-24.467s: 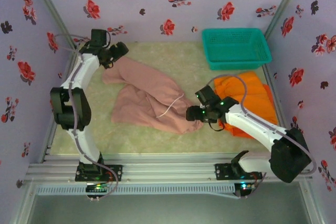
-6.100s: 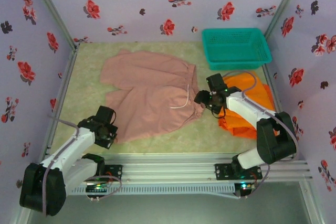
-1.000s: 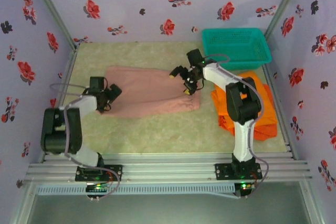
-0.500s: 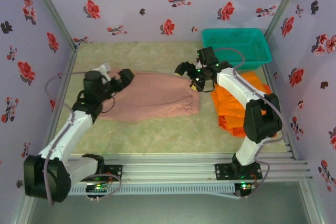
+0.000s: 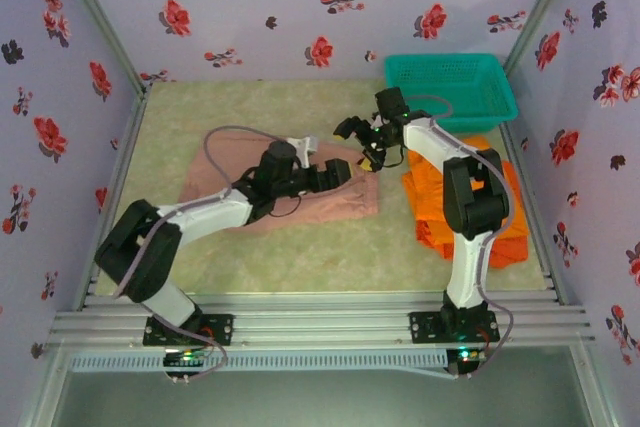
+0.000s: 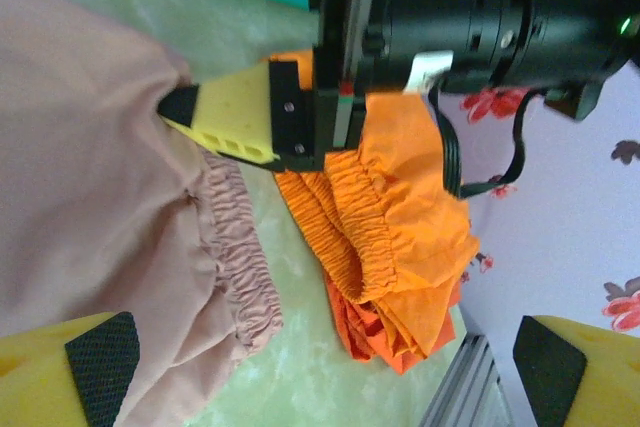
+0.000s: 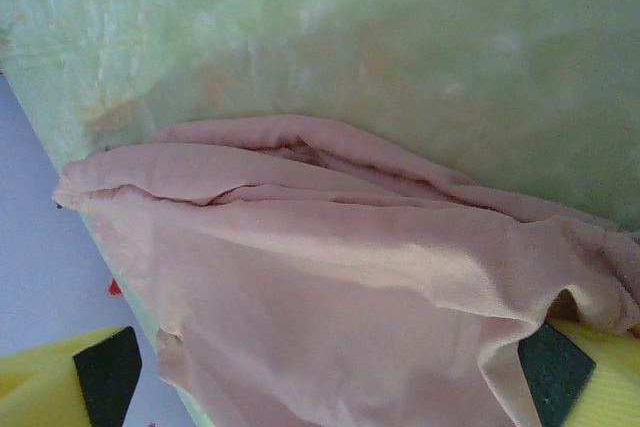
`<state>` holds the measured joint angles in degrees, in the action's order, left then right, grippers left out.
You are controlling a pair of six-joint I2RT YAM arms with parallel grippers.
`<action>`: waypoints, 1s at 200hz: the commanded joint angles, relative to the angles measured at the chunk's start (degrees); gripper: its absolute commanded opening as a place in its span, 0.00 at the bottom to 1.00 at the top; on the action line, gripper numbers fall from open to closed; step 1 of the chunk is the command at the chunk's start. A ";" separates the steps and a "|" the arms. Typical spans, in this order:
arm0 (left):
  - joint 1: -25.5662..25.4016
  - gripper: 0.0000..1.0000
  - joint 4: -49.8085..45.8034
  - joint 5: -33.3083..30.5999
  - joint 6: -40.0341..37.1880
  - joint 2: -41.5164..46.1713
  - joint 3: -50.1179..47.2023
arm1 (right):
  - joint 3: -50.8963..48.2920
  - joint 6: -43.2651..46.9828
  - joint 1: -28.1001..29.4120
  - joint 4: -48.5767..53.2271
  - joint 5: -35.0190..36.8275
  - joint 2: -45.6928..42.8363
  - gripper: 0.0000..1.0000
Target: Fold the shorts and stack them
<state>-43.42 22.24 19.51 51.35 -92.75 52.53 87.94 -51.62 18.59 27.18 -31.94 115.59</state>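
The dusty pink shorts [image 5: 250, 202] lie folded into a long band in the middle of the green mat. My left arm reaches across them, and my left gripper [image 5: 335, 173] stands open above their right end, near the gathered waistband [image 6: 237, 272]. My right gripper [image 5: 357, 143] is open at the band's upper right corner, with one yellow finger [image 6: 235, 123] touching the pink cloth. The right wrist view looks down the pink shorts [image 7: 330, 287] between its wide jaws. A crumpled pile of orange shorts [image 5: 485, 197] lies to the right, its gathered waistband [image 6: 400, 237] close to the pink one.
A teal mesh basket [image 5: 450, 92] stands at the back right, just behind the orange pile. Flowered walls close in three sides. A metal rail [image 5: 320, 327] runs along the near edge, and bare green mat [image 5: 300, 252] lies in front of the shorts.
My left arm has swung from the left end of the pink shorts across to their right end. The right gripper stays by the upper right corner. Both stay open.
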 commanded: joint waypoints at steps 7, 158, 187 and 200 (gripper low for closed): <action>-2.91 0.99 4.56 -2.75 -2.36 -5.40 2.50 | 1.65 -0.51 -1.07 0.77 -0.35 2.49 0.99; -10.87 0.99 13.35 -16.96 -0.15 -15.20 -10.21 | -0.58 0.11 -2.01 -0.98 -0.91 4.50 0.99; -8.46 0.99 9.06 -17.40 -3.28 -6.06 -9.14 | -0.84 1.42 -1.96 -1.25 -0.06 -0.47 0.99; -7.29 0.99 4.03 -17.25 -6.65 -0.53 -7.22 | -0.83 3.34 -1.95 -0.03 1.42 -3.74 0.99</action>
<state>-52.75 34.41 3.99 49.45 -102.48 43.42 87.85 -51.31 17.12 26.52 -33.10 118.43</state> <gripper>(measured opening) 0.992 0.992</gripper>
